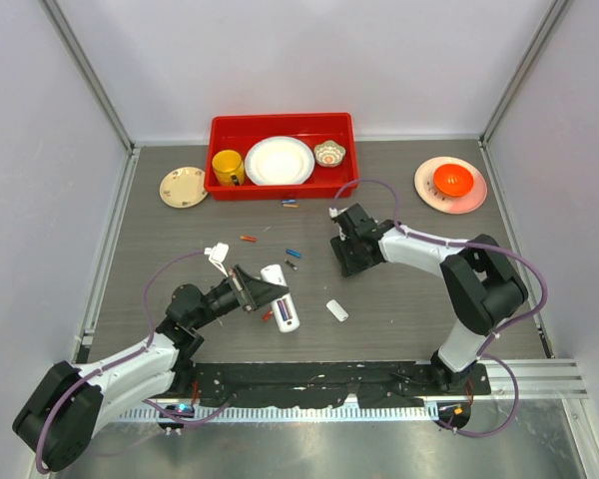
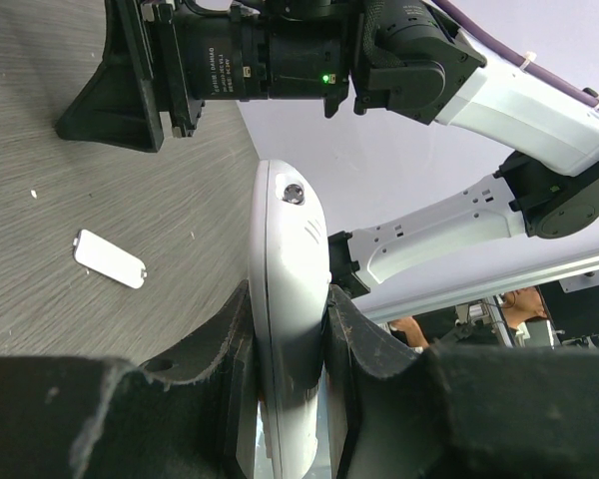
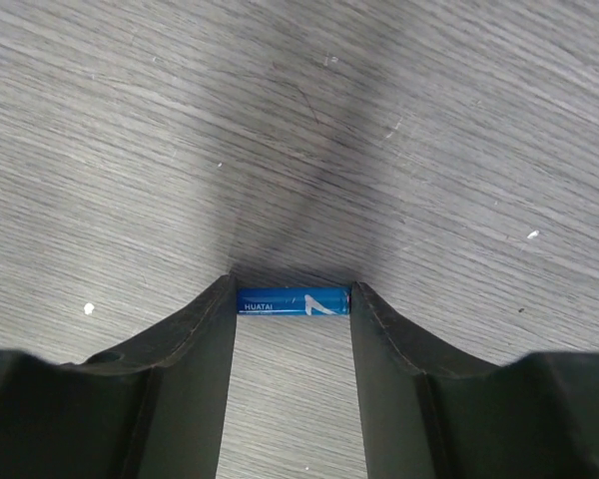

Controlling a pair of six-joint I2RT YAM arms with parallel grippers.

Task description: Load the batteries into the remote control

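The blue battery (image 3: 293, 300) lies on the worktop (image 3: 429, 120) between the fingertips of the right tool (image 3: 293, 287), which has it bracketed end to end. The jaws stand partly closed, with the pads at, or all but at, its two ends. Whether they press on it I cannot tell. It looks light, rigid and smooth, a round thing that would roll or squirt out sideways. An end-to-end hold gives little contact, and a grip across the middle of the body would probably be surer.

The remote control (image 2: 285, 230) is clamped across its thickness by the left tool (image 2: 290, 304), which is closed tight on it near its middle. The remote is a stiff, glossy plastic shell, light but likely slippery, so pushing a cell in could make it twist in the pads. From above, the remote control (image 1: 283, 304) shows a dark recess towards its near end, with batteries in it.

Other batteries (image 1: 248, 239) are scattered on the worktop between the arms, and one red one (image 1: 267, 315) lies just beside the remote. A small white cover plate (image 1: 336, 310) lies between the two arms, near the straight path from the right tool (image 1: 347, 254) to the remote. The red bin (image 1: 280, 119) of crockery stands well apart at the far side.
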